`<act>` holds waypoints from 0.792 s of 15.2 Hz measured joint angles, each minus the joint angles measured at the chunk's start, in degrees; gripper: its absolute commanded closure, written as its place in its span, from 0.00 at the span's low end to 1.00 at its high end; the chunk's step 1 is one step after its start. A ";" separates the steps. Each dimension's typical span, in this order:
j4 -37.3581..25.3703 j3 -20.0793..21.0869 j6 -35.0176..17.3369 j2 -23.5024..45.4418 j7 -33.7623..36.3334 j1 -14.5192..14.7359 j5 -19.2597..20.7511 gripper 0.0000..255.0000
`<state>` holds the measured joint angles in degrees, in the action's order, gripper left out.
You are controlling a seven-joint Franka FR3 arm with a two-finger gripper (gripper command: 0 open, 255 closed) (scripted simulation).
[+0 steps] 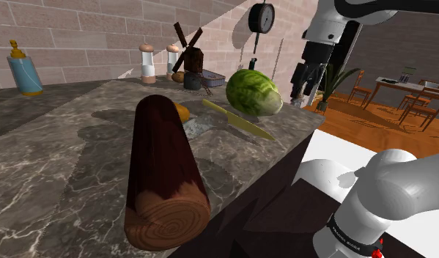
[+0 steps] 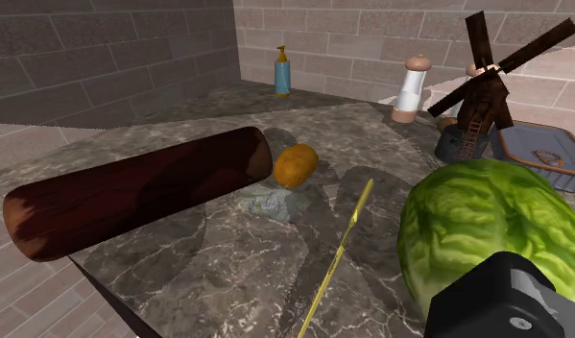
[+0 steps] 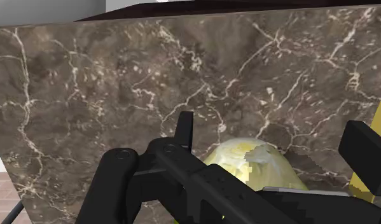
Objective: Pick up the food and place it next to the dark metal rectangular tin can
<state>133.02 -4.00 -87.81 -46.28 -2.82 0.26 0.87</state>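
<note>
Finding 1: The green leafy round cabbage head [image 1: 253,91] rests on the dark veined marble counter [image 1: 64,161], close to its edge. A slim yellow-green knife [image 1: 240,121] lies just beside it. We take the cabbage head to be the food meant, since the arm is placed over it.

Finding 2: The all-black two-finger gripper [image 3: 275,146] hangs over the cabbage head with its fingers spread apart. In the wrist view the cabbage head shows between them. We see no finger pressing on it, so we judge it not grasped.

Finding 3: The dark rectangular metal tin can [image 2: 539,158] lies flat on the counter behind the cabbage head, beside a brown model windmill [image 2: 482,86]. The two appear near one another, but we cannot tell whether they touch.

Assessment: No step is complete. The approach looks nearly made. Closing on the cabbage head, lifting it, carrying it and setting it down next to the tin can all remain.
</note>
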 measured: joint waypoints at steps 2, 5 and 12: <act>0.45 0.55 -1.27 0.03 -0.07 0.34 0.13 0.00; 3.13 3.44 -8.23 -0.38 -0.43 1.98 1.03 0.00; 10.03 12.55 -28.54 0.66 0.88 5.81 4.67 0.00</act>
<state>143.05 8.55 -116.35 -45.63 -1.94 6.07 5.53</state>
